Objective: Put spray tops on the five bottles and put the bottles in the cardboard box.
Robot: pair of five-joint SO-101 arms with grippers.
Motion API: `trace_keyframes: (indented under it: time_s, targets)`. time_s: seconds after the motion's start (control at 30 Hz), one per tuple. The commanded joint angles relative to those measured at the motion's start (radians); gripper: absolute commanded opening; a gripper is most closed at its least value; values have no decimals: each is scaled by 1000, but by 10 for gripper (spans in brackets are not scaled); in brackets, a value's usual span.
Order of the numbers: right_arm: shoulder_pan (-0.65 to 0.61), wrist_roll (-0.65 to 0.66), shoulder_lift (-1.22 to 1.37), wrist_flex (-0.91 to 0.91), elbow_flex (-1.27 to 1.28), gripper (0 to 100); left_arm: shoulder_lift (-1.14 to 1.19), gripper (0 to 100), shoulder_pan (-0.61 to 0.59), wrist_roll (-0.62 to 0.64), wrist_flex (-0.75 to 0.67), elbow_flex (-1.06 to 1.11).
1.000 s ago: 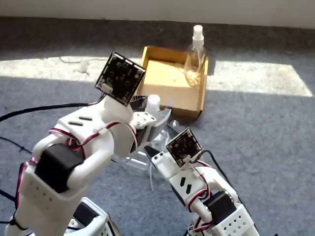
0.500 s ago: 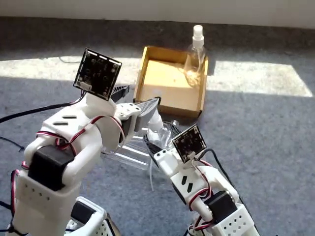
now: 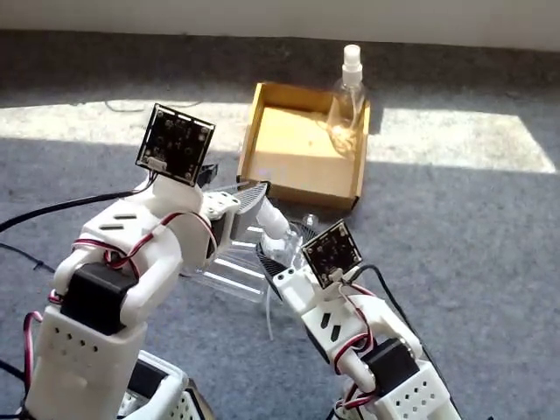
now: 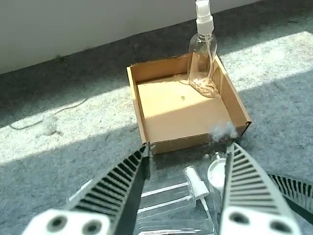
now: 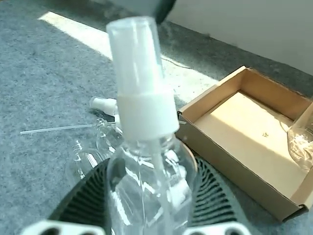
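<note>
Grey carpet point(image 3: 472, 227) crossed by a sunlit band point(image 3: 455, 140), pale wall point(image 4: 73, 24) behind

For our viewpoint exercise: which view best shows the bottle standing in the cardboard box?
Left wrist view: the bottle stands whole inside the cardboard box. The high view shows it farther off; the right wrist view, just its edge.

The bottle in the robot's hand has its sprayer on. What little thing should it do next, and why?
Probably the right gripper should carry the held bottle over to the cardboard box and stand it beside the capped bottle there. The spray top looks seated on the held bottle, the left gripper is open and off it, and the box has free floor.
</note>
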Motion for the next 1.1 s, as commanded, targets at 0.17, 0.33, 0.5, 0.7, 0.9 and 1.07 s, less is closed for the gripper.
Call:
trace_keyframes:
  time_s: [0.17, 0.33, 0.5, 0.7, 0.9, 1.07]
  targets:
    - [10, -5, -15, -4, -13, 5, 15, 238, 163, -20, 0, -120]
    - [12, -5, -15, -4, -13, 5, 5, 238, 107, -21, 0, -168]
    - [12, -5, -15, -4, -13, 5, 13, 238, 7, -21, 0, -265]
    - [13, -5, -15, -4, -13, 5, 10, 238, 2, -23, 0, -170]
    - [13, -6, -15, -4, -15, 5, 5, 238, 2, -25, -8, -30]
    - [13, -9, -15, -4, -16, 5, 5, 238, 50, -57, -8, -21]
